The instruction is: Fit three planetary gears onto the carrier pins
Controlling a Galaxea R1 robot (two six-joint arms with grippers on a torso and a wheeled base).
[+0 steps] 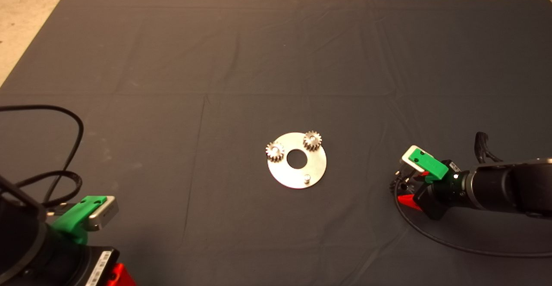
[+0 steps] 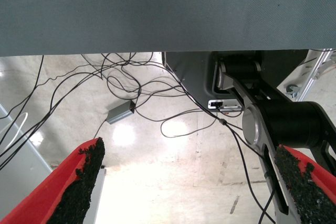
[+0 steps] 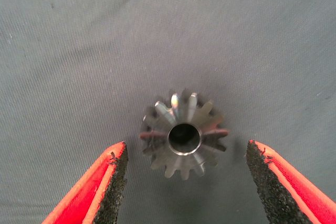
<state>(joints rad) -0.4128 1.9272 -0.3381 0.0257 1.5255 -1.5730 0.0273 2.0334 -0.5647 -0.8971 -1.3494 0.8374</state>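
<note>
While two planetary gears (image 1: 274, 151) already sat on the carrier disc (image 1: 297, 173), my right gripper (image 3: 184, 182) hovered with fingers spread around the third gear (image 3: 184, 137), lying flat on the mat (image 1: 172, 105). I judged I should centre, drop and squeeze evenly across the teeth, keeping the bore level for the bare pin (image 1: 306, 177); my left gripper (image 2: 189, 187) idled, jaws apart.

Clear mat (image 1: 172, 105) around disc (image 1: 317, 165)

Carrier disc (image 1: 317, 165) lay flat mid-mat, shiny, central hole. Two planetary gears sat on its pins: one at far edge (image 1: 312, 140), one at left edge (image 1: 274, 151). Near pin (image 1: 306, 177) stood bare. Third gear (image 3: 184, 136) lay flat on the mat, bore upward.
</note>
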